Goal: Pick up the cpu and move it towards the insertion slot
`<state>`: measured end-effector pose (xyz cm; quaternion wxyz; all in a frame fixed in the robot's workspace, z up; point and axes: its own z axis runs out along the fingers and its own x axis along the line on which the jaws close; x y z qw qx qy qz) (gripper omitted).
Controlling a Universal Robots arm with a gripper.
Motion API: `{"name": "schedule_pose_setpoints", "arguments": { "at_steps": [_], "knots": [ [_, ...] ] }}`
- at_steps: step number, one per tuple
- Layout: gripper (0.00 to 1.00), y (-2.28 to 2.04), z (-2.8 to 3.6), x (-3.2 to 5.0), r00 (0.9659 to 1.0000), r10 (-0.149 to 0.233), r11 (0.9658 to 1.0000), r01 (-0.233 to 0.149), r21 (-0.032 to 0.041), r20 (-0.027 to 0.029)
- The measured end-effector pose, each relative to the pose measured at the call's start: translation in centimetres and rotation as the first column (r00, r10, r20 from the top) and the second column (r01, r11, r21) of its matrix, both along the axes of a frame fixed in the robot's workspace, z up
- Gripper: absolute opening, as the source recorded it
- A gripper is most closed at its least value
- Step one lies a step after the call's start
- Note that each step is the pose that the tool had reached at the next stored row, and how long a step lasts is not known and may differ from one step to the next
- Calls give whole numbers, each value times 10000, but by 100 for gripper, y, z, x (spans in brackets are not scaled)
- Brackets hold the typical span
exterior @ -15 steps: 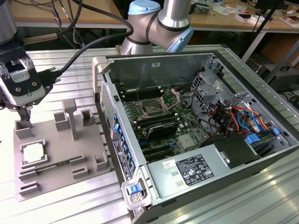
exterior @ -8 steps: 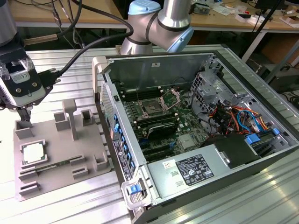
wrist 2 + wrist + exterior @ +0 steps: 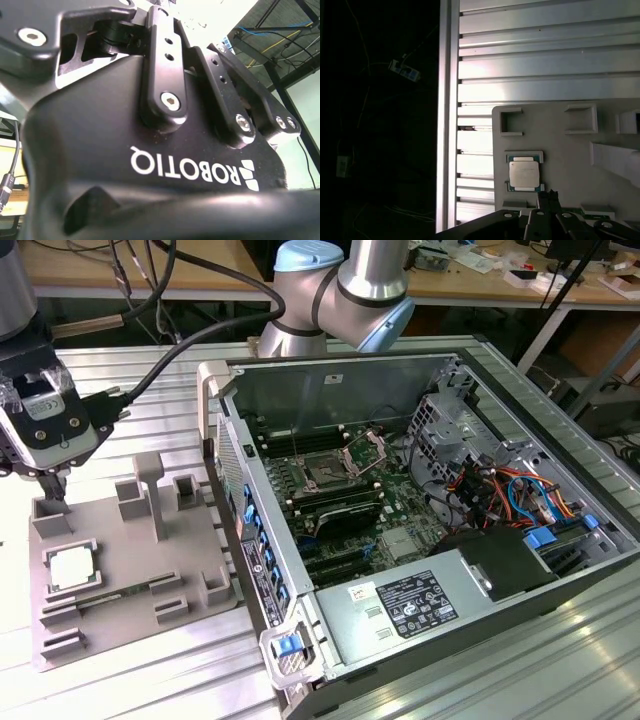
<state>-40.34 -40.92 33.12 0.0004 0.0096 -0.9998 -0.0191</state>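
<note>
Ribbed metal surface carries a grey tray; its recess keeps the chip square for gripping, near my hand, which looks clenched on nothing. The socket sits well apart, inside the open computer.

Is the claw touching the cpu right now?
Apart. In the exterior view the claw hangs over the grey tray's far end, with bare tray showing between it and the cpu, which lies flat in its recess.
</note>
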Motion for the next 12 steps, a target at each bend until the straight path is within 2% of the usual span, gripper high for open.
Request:
{"name": "schedule_pose_setpoints", "arguments": {
  "at_steps": [12],
  "knots": [
    [11, 0, -24, 0, 10000, -1, 10000, 1, 0, 0]
  ]
}}
